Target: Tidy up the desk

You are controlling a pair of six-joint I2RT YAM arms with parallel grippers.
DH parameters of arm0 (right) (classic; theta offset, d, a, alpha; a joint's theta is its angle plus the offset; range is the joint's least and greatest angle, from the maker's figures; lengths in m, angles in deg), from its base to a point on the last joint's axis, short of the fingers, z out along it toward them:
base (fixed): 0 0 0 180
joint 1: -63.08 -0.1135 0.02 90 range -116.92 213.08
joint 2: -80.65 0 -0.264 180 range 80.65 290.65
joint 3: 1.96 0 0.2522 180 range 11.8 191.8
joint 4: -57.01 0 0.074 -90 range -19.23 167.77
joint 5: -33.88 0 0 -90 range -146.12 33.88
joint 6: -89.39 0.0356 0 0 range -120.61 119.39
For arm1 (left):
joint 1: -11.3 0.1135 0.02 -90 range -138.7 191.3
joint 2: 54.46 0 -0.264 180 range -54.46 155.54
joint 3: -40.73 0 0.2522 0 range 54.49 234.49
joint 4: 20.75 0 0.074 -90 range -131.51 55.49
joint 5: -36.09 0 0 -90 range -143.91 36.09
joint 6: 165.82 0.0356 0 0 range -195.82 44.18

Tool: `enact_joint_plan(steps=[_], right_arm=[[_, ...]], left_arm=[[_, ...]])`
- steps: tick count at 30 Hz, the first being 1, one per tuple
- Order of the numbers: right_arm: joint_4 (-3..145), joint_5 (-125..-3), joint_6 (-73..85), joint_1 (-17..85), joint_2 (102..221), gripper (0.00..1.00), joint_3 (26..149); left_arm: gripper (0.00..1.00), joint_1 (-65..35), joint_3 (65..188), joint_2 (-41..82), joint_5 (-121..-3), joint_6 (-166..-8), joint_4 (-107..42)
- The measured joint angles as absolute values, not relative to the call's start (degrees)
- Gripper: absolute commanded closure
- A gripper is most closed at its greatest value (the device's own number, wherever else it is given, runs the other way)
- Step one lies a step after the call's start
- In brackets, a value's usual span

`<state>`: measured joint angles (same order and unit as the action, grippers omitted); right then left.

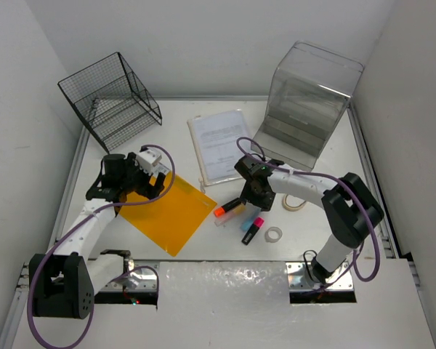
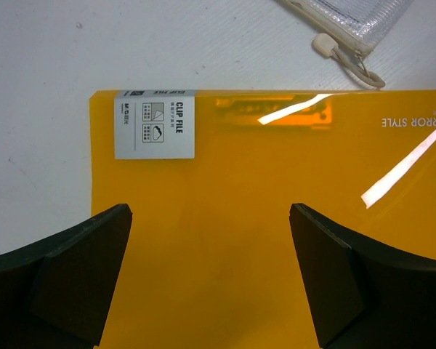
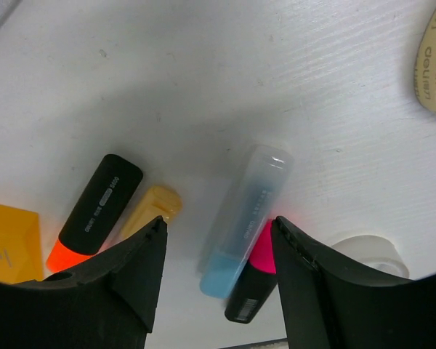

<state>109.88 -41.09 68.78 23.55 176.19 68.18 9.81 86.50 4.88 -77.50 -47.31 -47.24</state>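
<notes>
Left end effector (image 2: 211, 211) is spread wide with nothing between its fingers, and sits over the far left part of an orange clip file (image 2: 276, 218). Whether the fingers touch the file cannot be told. Right end effector (image 3: 218, 222) is also open and holds nothing. In the right wrist view its two fingers frame a clear-capped blue marker (image 3: 243, 218) lying on the surface below.

Both arms work over the counter (image 1: 174, 123), a white top with thin metal rails that fills the middle of the overhead view. The orange clip file lies at centre left, turned diagonally, with a white label at one corner. Just beyond its far edge, in the left wrist view, is the corner of a clear zip pouch (image 2: 356, 18) with a cord pull.

A cluster of pens lies at centre right. There is a black highlighter with an orange end (image 3: 94, 214), a yellow one (image 3: 149, 211) just beside it, the blue marker, and a pink highlighter (image 1: 252, 230) lower down. A small clear tape roll (image 1: 274, 234) sits just right of the pink one, and a beige tape roll (image 1: 294, 202) lies near the right arm.

A sleeved paper document (image 1: 219, 145) lies flat at upper centre. A black wire rack (image 1: 112, 98) stands at the upper left corner, and a clear plastic drawer box (image 1: 309, 102) stands at the upper right.
</notes>
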Motion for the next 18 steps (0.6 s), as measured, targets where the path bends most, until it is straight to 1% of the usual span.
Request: enact_joint_plan(steps=[6,12,18], right_arm=[[109.32,-41.18,71.88,23.57,176.52,0.42,67.89],[106.87,-41.86,75.86,23.57,176.59,0.42,64.31],[106.26,-40.20,76.08,23.57,178.73,0.46,63.94]], left_arm=[[0.11,9.81,86.39,4.09,-77.46,-47.33,-47.22],[0.11,9.81,86.30,3.32,-77.42,-47.33,-47.22],[0.11,9.81,86.30,3.28,-77.31,-47.33,-47.22]])
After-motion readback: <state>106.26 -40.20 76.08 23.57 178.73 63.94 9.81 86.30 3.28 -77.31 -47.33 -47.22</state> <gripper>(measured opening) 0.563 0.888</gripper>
